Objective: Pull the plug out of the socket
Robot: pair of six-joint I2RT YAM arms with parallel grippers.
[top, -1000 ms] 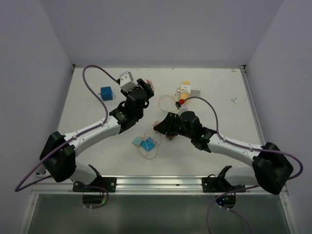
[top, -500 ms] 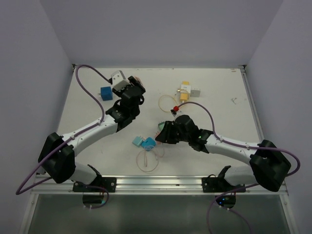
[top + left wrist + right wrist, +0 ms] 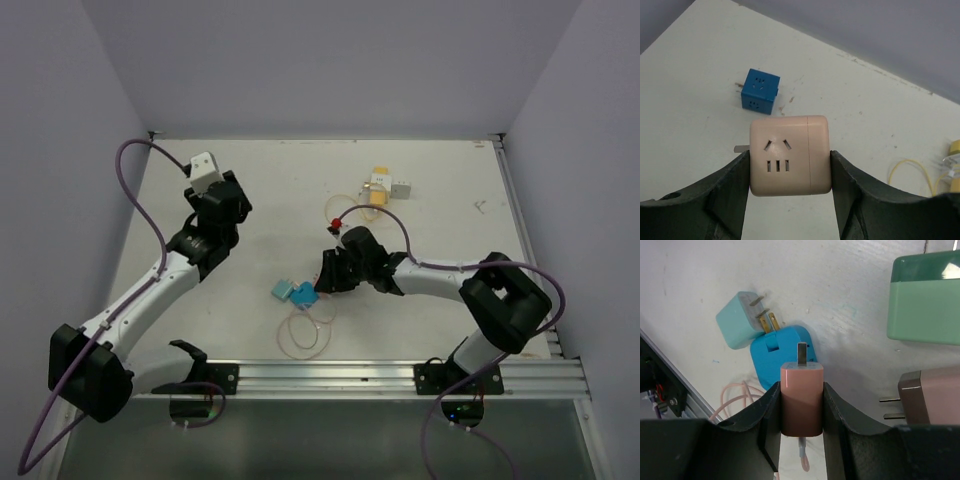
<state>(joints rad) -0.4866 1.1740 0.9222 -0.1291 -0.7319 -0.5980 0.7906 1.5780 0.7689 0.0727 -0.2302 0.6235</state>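
- Left wrist view: the left pincer (image 3: 790, 172) pinches the pink cube socket (image 3: 789, 152) by its two side faces. The face with the holes is turned toward the camera, and a metal prong sticks out on the socket's left.
- Right wrist view: the right pincer (image 3: 801, 405) is pressed on the pink plug (image 3: 801, 390). The plug's long axis runs along the fingers, its prong points away from the wrist, and its thin cord trails back between the jaws.
- Plug and socket are well apart, so I judge the pull done. The socket hangs over the desk's far left corner and the plug over the middle, toward the near edge. Each arm carries its own piece.
- What is left, by my reading, is to set both down. The right arm has less room.
- Just beyond the plug's prong lie a blue adapter (image 3: 785, 347) and a teal adapter (image 3: 740, 320), touching each other. A green block (image 3: 927, 297) and a brown charger (image 3: 932, 395) lie to the right, and a pale cable loop (image 3: 308, 335) lies toward the near edge.
- Under the left pincer the white desk (image 3: 450, 200) shows only a blue cube (image 3: 759, 91) beyond the socket and a yellow cable (image 3: 905, 170) off to the right.
- Plain pale walls close the desk on three sides.
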